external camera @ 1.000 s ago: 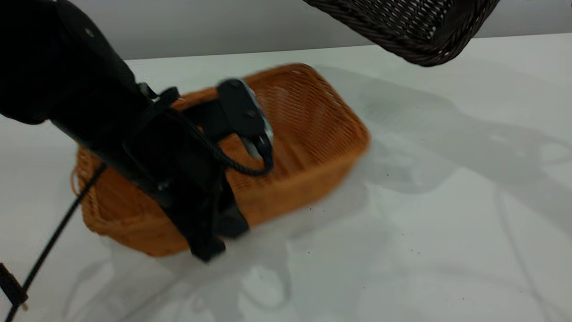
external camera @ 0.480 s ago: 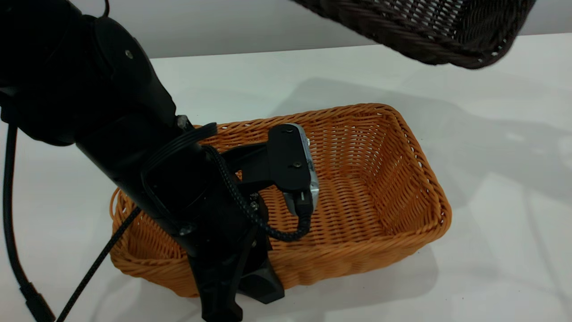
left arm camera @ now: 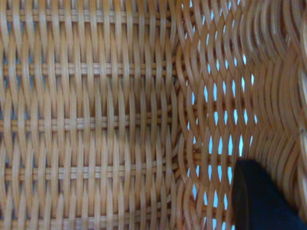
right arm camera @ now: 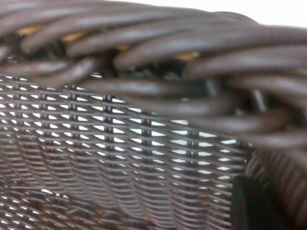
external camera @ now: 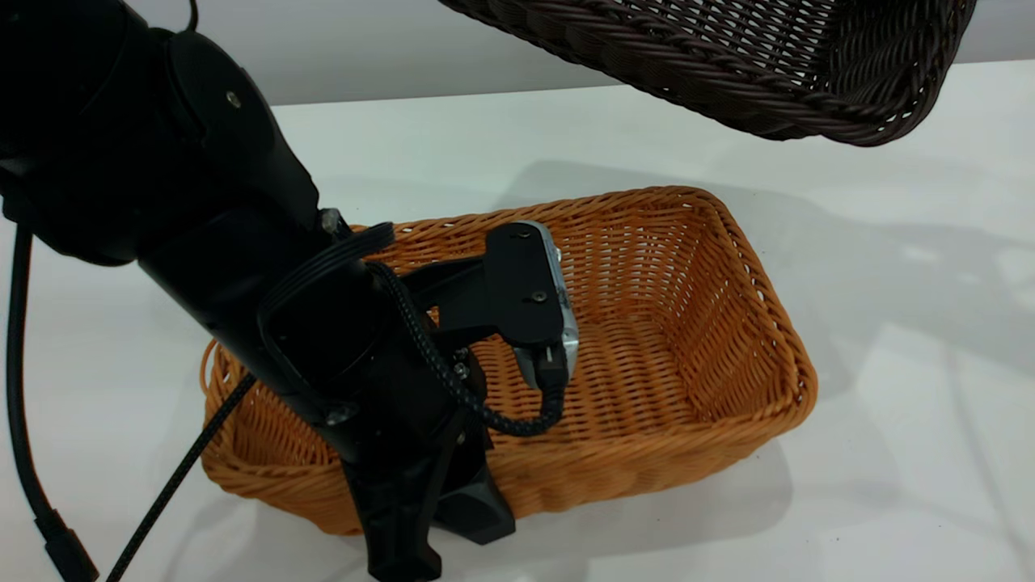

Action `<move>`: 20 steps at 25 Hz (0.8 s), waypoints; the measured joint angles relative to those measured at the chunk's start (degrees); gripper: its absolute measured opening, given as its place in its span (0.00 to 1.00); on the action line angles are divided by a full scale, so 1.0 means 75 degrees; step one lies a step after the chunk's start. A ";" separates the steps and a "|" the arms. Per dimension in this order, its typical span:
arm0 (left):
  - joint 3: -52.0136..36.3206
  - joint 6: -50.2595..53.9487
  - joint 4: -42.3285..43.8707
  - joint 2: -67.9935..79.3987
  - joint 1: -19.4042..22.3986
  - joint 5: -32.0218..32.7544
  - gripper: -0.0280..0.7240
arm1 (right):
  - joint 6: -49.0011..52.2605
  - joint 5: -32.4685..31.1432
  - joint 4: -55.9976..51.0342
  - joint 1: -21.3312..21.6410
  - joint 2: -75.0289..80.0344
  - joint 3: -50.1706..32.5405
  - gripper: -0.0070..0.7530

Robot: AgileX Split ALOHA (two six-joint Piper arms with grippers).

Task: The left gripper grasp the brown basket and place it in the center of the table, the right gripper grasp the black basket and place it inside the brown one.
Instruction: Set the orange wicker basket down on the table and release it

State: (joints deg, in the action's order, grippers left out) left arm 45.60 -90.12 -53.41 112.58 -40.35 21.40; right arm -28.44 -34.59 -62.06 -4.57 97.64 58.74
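Observation:
The brown basket (external camera: 687, 323) sits flat on the white table, open side up. My left gripper (external camera: 441, 517) is shut on its near wall, one finger inside and one outside. In the left wrist view the basket's weave (left arm camera: 96, 120) fills the picture, with one dark finger (left arm camera: 259, 201) against the wall. The black basket (external camera: 728, 65) hangs tilted in the air above and behind the brown one, at the top right. The right gripper itself is out of the exterior view. The right wrist view shows the black weave and rim (right arm camera: 120, 153) close up, with one finger (right arm camera: 249, 206) on it.
The left arm and its cable (external camera: 162, 501) cover the near left part of the brown basket. Bare white table (external camera: 889, 404) lies to the right and in front. A grey wall (external camera: 364, 48) runs behind the table.
The brown basket slid right and toward the front, then came to rest with the left gripper still on it. The black basket has come lower and farther right.

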 joint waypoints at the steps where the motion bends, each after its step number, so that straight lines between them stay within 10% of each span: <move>1: 0.0000 0.0000 0.0007 -0.0030 0.0000 -0.0028 0.18 | -0.0010 0.0001 0.0000 0.0000 0.0000 0.0000 0.17; 11: -0.0007 0.0067 -0.0022 -0.0567 0.0014 -0.0096 0.71 | -0.0062 -0.0364 0.0306 0.0000 0.0000 0.0000 0.17; 20: -0.0007 0.0460 0.0042 -0.2119 0.0014 0.0902 0.78 | 0.0086 -0.0380 0.0300 0.0000 0.0000 0.0000 0.17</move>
State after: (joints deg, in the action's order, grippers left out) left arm 45.54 -86.67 -53.09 96.69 -40.25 28.17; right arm -27.80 -37.44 -59.81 -4.57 97.64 58.74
